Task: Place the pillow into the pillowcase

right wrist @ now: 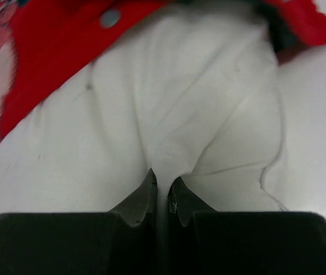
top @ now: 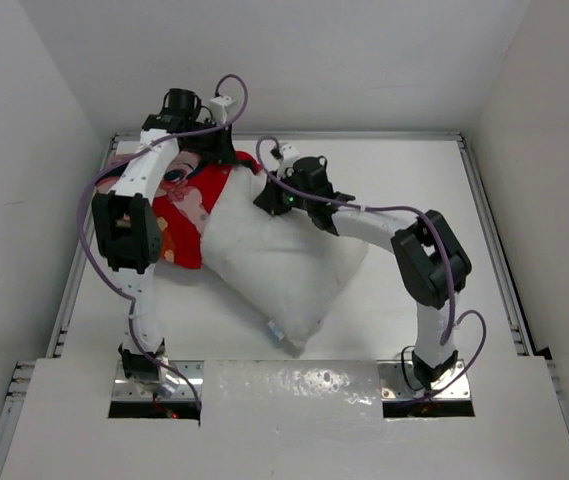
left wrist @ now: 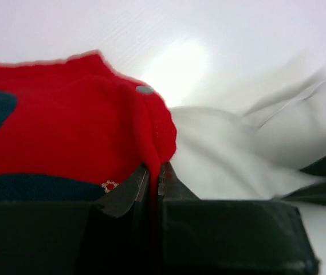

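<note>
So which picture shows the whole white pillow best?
The top external view: the pillow lies there almost whole, one end tucked in the red pillowcase. The right wrist view shows only a broad stretch of it, with a pinched fold; the left wrist view just a blurry white bit.

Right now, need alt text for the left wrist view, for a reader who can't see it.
The left gripper, jaws closed, pinches a hanging fold at the edge of the red pillowcase at bottom centre. The white pillow lies just to its right, with the white table behind both.
</note>
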